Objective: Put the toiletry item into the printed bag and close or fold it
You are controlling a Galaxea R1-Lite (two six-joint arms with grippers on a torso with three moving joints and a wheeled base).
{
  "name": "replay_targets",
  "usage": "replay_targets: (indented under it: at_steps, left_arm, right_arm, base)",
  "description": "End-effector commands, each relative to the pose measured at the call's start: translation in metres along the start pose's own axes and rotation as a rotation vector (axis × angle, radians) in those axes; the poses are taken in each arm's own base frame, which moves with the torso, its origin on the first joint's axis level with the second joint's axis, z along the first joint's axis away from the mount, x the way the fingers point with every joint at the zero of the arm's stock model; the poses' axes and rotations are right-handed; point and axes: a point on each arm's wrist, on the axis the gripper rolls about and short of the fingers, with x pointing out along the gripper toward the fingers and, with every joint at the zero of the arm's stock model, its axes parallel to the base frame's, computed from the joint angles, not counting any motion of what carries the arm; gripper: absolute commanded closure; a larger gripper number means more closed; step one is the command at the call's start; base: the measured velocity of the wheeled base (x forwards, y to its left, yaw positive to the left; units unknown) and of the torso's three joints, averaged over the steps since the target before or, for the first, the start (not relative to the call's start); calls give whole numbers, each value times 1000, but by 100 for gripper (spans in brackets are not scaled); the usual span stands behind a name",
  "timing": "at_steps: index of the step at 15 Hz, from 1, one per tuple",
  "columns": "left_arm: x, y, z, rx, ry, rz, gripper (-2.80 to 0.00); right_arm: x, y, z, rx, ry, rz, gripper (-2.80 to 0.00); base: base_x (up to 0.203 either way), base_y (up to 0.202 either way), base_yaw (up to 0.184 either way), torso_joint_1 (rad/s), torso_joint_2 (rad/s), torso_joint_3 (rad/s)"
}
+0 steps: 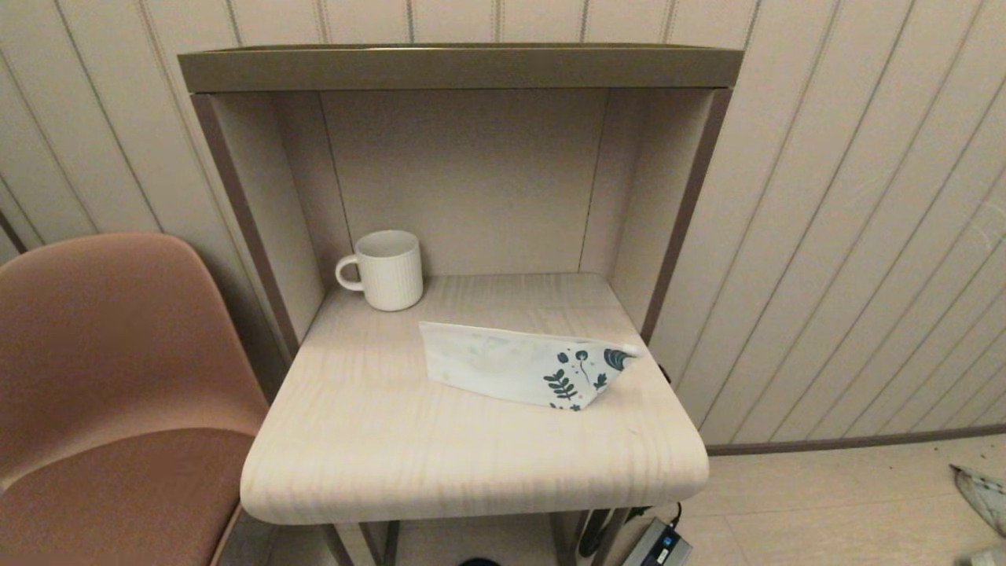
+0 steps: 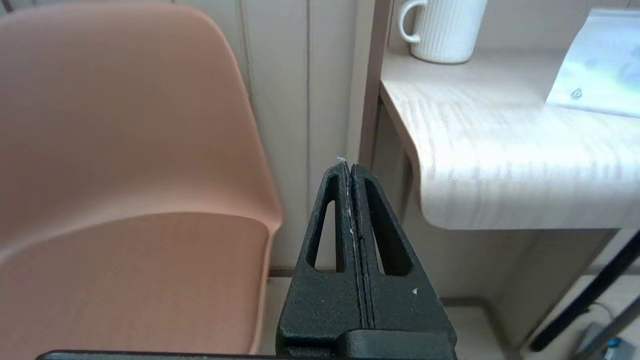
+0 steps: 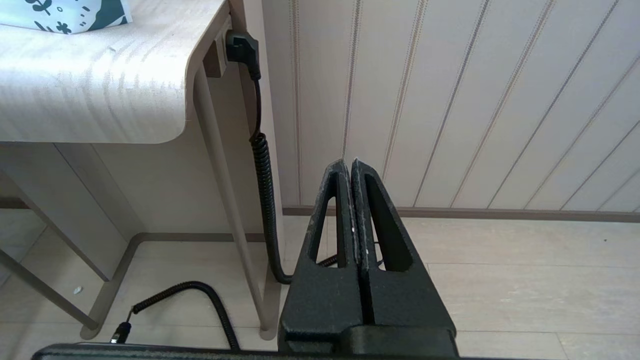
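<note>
printed bag (image 1: 523,365) flat on table (image 1: 377,440), no legible text

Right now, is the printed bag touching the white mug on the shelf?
Apart. The head view shows bare tabletop between the printed bag and the mug, which stands farther back.

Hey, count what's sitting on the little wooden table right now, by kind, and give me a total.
Mugs: 1, the white ribbed mug
Bags: 1, the printed bag
Toiletry tubes: 0 in view
Total: 2 on the table
</note>
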Motion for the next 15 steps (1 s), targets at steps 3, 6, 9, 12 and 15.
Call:
replay_targets:
  at_steps: [3,6,9,12,15]
  left_arm:
    - [0,0,0,-5,1,0,0]
    - [0,0,0,-5,1,0,0]
    - [0,0,0,-5,1,0,0]
    - [0,0,0,-7,-1,0,0]
    - [0,0,0,-7,-1,0,0]
  right_arm:
    - [1,0,1,2,1,-2,0]
    - [1,0,1,2,1,-1,0]
    - [1,0,1,4,1,-4,0]
    - [1,0,1,4,1,-2,0]
    - [1,0,1,9,0,-4,0]
  base:
    - [0,0,0,0,0,0]
    - [0,0,0,0,0,0]
    - [0,0,0,0,0,0]
    - [0,0,0,0,0,0]
    - [0,0,0,0,0,0]
